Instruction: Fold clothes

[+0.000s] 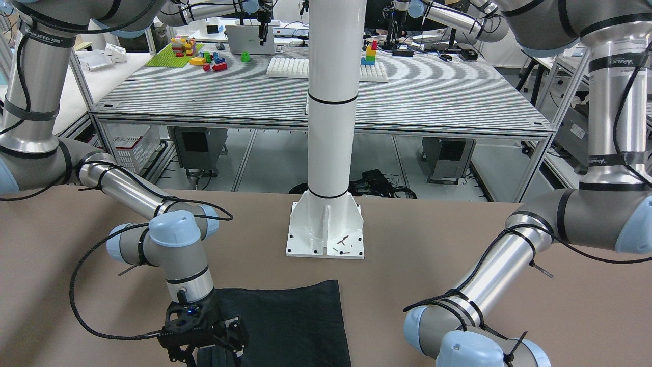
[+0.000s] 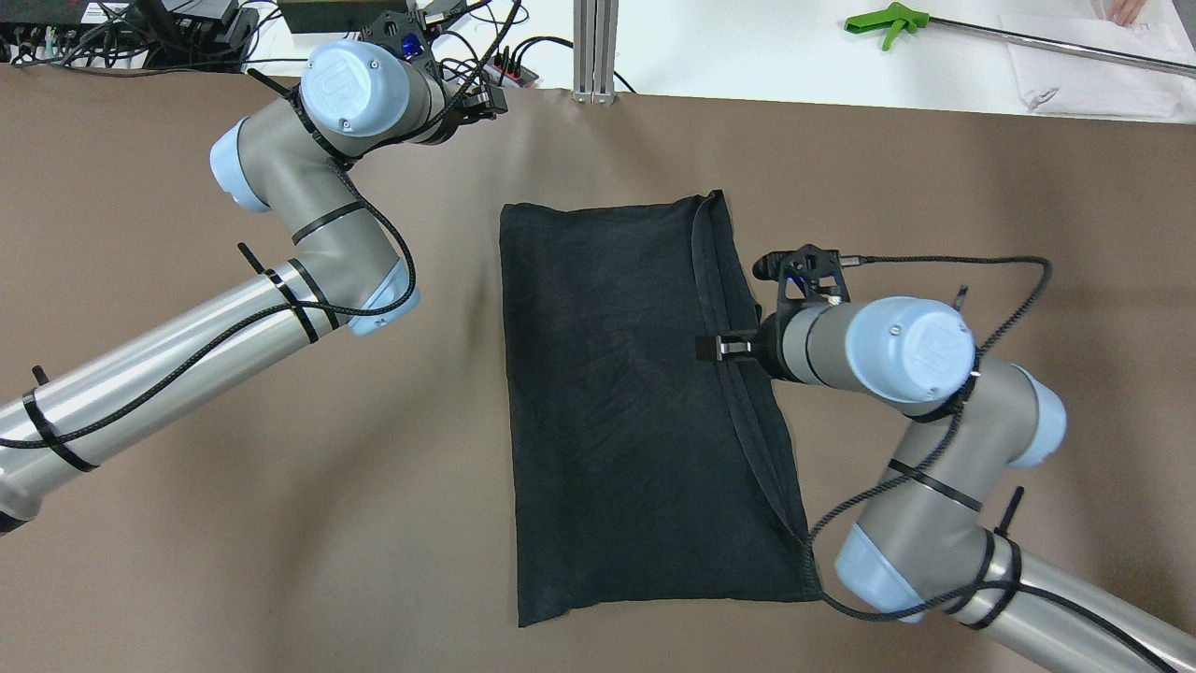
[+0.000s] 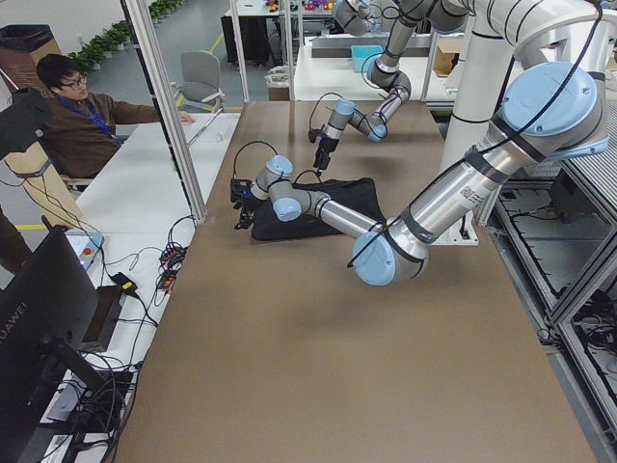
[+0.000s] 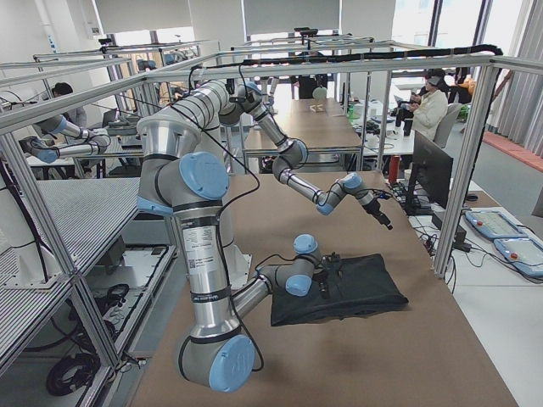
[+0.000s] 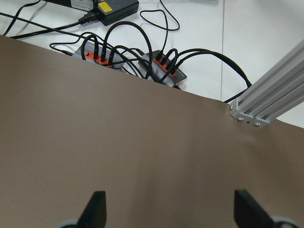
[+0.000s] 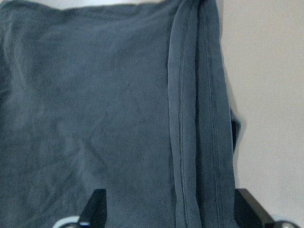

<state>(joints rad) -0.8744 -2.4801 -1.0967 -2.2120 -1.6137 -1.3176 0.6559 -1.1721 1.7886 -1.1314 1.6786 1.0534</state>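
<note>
**Right hand poised at the hem, nothing gripped yet**

Clock directions are read on the overhead view, with 12 o'clock pointing away from the robot.

The plain black soft fabric garment (image 2: 635, 402) lies flat near the middle of the brown cloth-covered surface (image 2: 280, 523). It is already a rough rectangle, longer from 12 to 6 o'clock. Its thicker stitched hem band (image 6: 199, 118) runs down the 3 o'clock side in stacked layers.

The step in hand looks like taking that hem edge for another fold. To do it well, the right hand should come down square to the band and take every layer between its fingers, not just the top one. It should lift only enough to clear the cloth beneath and carry the edge in a low arc, so the lower layers are not dragged. The 6 o'clock end of the band flares outward, so a grip nearer mid-length would probably keep the edge straighter. The cloth is limp and may sag to either side of a single pinch point.

The right hand (image 6: 171, 206) reaches in from 3 o'clock and is still well above the band at about mid-length. Its fingers are spread wide, one on each side of the stitched edge, and it holds nothing. The tips do not touch the fabric.

The left hand (image 5: 168, 209) is well apart, toward 11 o'clock by the far edge. It is also spread wide over bare surface and is empty.
</note>
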